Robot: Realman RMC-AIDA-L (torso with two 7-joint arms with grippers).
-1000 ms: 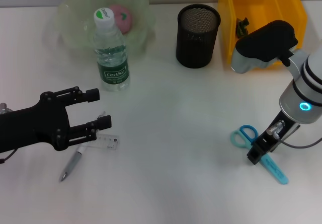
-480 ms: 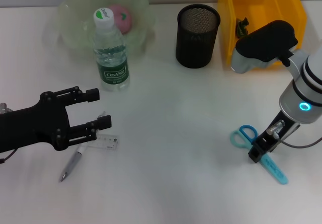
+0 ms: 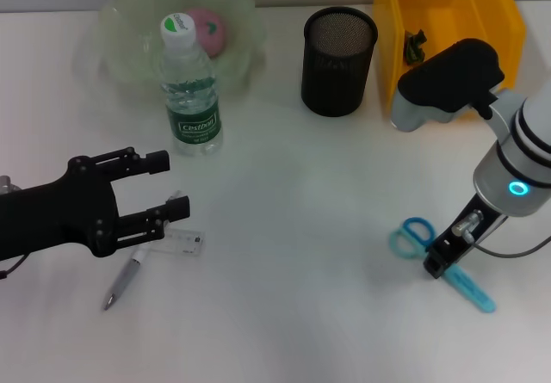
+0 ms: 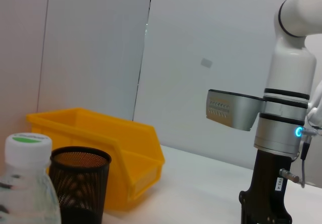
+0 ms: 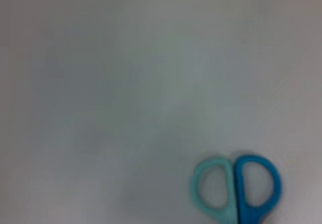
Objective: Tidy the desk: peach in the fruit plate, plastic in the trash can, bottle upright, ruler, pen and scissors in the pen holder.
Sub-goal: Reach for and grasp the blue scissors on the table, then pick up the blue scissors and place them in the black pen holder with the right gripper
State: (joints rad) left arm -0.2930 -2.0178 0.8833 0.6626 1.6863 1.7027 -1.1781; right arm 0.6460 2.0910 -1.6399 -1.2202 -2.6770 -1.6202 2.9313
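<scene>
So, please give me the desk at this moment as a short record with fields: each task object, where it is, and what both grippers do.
peach: in the fruit plate, behind the bottle
water bottle: upright, in front of the plate
pen holder: black mesh, nothing seen inside
trash can: yellow bin, dark scrap inside
ruler: flat on the desk, under the left fingers
pen: flat, beside the ruler
scissors: flat on the desk, right side
left gripper: open, over ruler and pen
right gripper: down at the scissors' blades
</scene>
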